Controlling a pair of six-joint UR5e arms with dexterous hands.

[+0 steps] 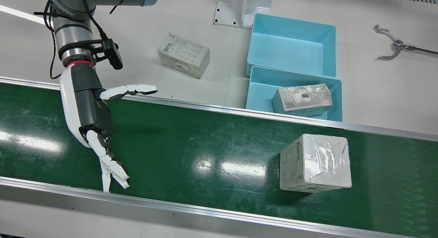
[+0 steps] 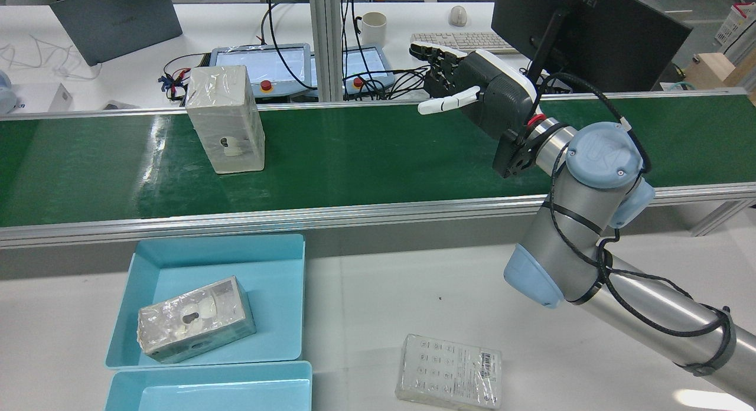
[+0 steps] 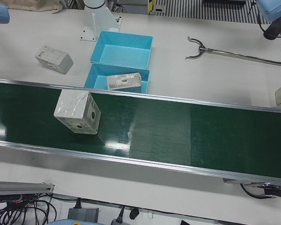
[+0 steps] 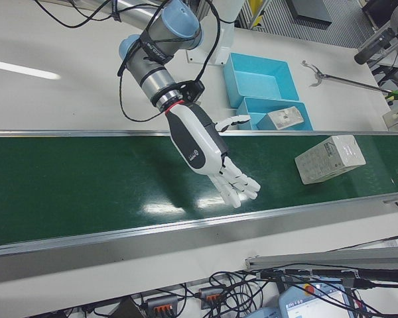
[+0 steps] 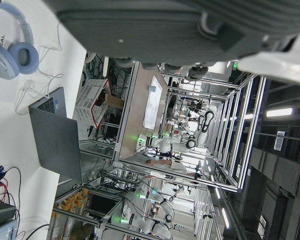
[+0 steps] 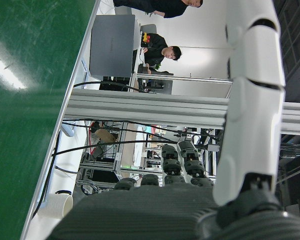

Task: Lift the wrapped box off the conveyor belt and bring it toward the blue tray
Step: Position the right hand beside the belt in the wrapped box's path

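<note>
The wrapped box (image 1: 314, 162) stands on the green conveyor belt (image 1: 205, 145), also seen in the rear view (image 2: 227, 118) and the left-front view (image 3: 77, 112). My right hand (image 1: 90, 108) is open, fingers spread, hovering over the belt well apart from the box; it also shows in the right-front view (image 4: 202, 142) and the rear view (image 2: 484, 92). The blue tray (image 1: 260, 94) lies beside the belt and holds another wrapped box (image 1: 303, 99). My left hand (image 5: 180, 30) shows only in its own view, as a palm facing the room, with nothing in it.
A second blue tray (image 1: 291, 43) sits behind the first. A loose flat box (image 1: 183, 55) lies on the white table. A metal grabber tool (image 1: 393, 46) lies at the table's far side. Aluminium rails (image 1: 212, 109) edge the belt.
</note>
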